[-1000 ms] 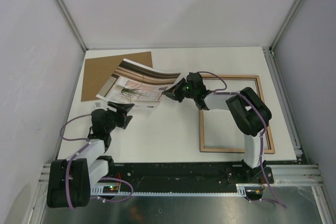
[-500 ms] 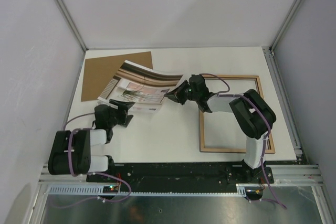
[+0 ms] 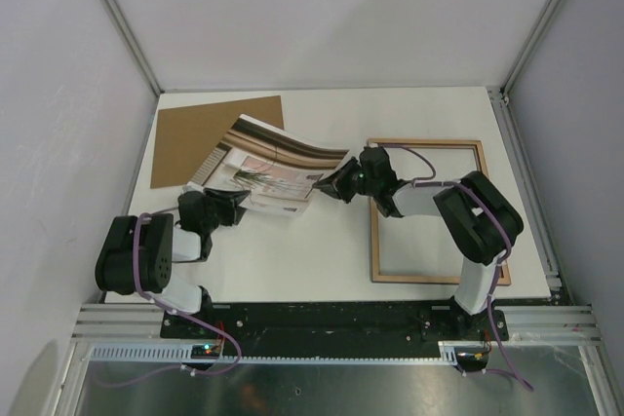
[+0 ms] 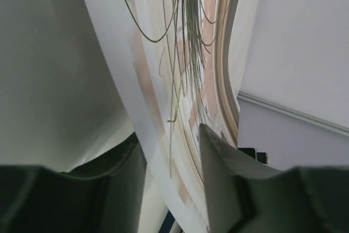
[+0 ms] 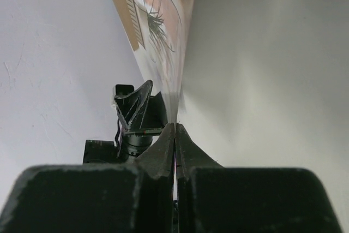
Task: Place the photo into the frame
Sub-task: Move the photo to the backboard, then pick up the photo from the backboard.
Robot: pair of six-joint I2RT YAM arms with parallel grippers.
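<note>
Straddling the near edge of the curled paper window-scene print [image 3: 268, 168], the left gripper [image 3: 234, 204] is seen with fingers spread at centre left; the print's right corner is pinched tight by the right gripper [image 3: 327, 185], just left of the thin light-wood rectangular frame [image 3: 374, 241].

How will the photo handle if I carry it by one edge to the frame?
Likely floppy: the photo bows upward in the top view, pinched at one edge by the right gripper. Probably light, since that thin pinch raises its edge. It may sag or crease over the frame unless the other edge is supported.
</note>
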